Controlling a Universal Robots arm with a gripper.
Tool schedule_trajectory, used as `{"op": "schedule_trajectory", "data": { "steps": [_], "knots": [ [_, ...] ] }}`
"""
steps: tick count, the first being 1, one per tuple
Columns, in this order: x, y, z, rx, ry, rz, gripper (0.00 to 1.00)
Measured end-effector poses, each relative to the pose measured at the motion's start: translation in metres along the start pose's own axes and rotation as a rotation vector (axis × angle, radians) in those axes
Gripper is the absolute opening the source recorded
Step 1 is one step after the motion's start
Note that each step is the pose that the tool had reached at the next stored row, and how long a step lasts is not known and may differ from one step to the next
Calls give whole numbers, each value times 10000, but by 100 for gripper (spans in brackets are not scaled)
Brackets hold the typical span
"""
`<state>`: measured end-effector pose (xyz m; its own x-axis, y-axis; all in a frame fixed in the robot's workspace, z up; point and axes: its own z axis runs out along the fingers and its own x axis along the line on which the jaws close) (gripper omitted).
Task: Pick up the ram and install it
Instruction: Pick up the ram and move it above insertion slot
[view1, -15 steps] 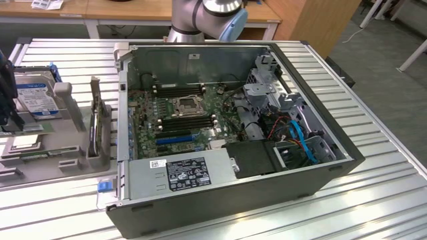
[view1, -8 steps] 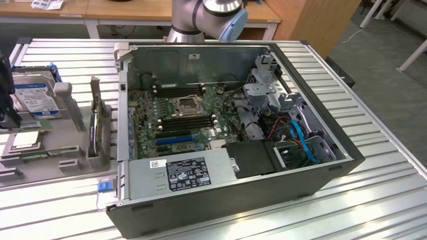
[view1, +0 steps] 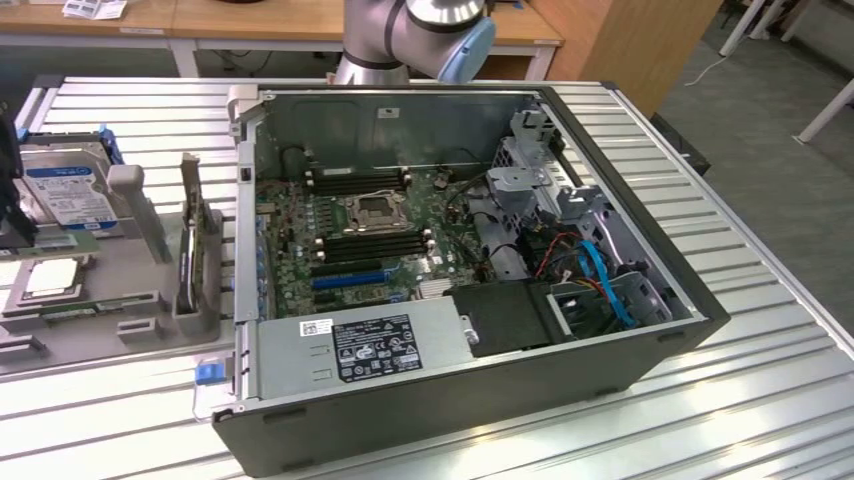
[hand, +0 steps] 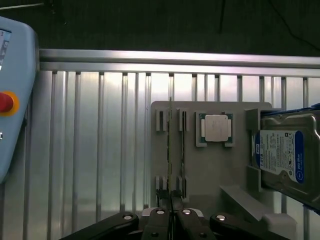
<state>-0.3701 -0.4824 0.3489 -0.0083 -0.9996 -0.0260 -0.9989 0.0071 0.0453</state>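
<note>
The ram (hand: 170, 150) is a thin green stick held on edge in my gripper above the slotted holders of a grey tray (hand: 210, 170); a second thin strip (hand: 182, 150) stands beside it. In the exterior view the ram (view1: 83, 308) hangs from my gripper above that tray (view1: 134, 290), at the exterior view's left. My gripper (hand: 171, 220) hangs well above the tray, over one end of the stick, with its black fingers (hand: 161, 225) closed on it. The open computer case (view1: 467, 250) shows the motherboard's black memory slots (view1: 380, 240).
On the tray sit a silver CPU (hand: 216, 127) and a blue-labelled hard drive (hand: 282, 155). A card (view1: 198, 250) stands upright on the tray beside the case. A pendant with a red button (hand: 5, 102) lies on the slatted aluminium table (hand: 100, 150). The arm's base (view1: 400, 40) stands behind the case.
</note>
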Motion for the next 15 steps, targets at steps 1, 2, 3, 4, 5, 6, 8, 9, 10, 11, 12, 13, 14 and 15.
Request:
{"op": "schedule_trajectory", "data": {
  "steps": [1, 2, 3, 4, 5, 6, 8, 9, 10, 11, 12, 13, 14, 15],
  "knots": [
    [0, 1, -15, 0, 0, 0, 11],
    [-1, 1, -30, 0, 0, 0, 11],
    [-1, 1, -45, 0, 0, 0, 11],
    [-2, 2, -59, 1, -1, 0, 11],
    [-2, 2, -74, 0, 0, 1, 11],
    [-2, 2, -89, 0, 0, 0, 11],
    [-3, 3, -118, 0, -1, 0, 11],
    [-4, 4, -135, 0, 0, 1, 11],
    [-4, 4, -150, 1, -1, 0, 11],
    [-4, 4, -166, 0, 0, 1, 11],
    [-5, 5, -179, 1, -1, 0, 11],
    [-5, 5, -196, -1, 0, 0, 11],
    [-5, 5, -210, 0, 0, 0, 11],
    [-6, 6, -226, 0, 0, 0, 11]
  ]
}}
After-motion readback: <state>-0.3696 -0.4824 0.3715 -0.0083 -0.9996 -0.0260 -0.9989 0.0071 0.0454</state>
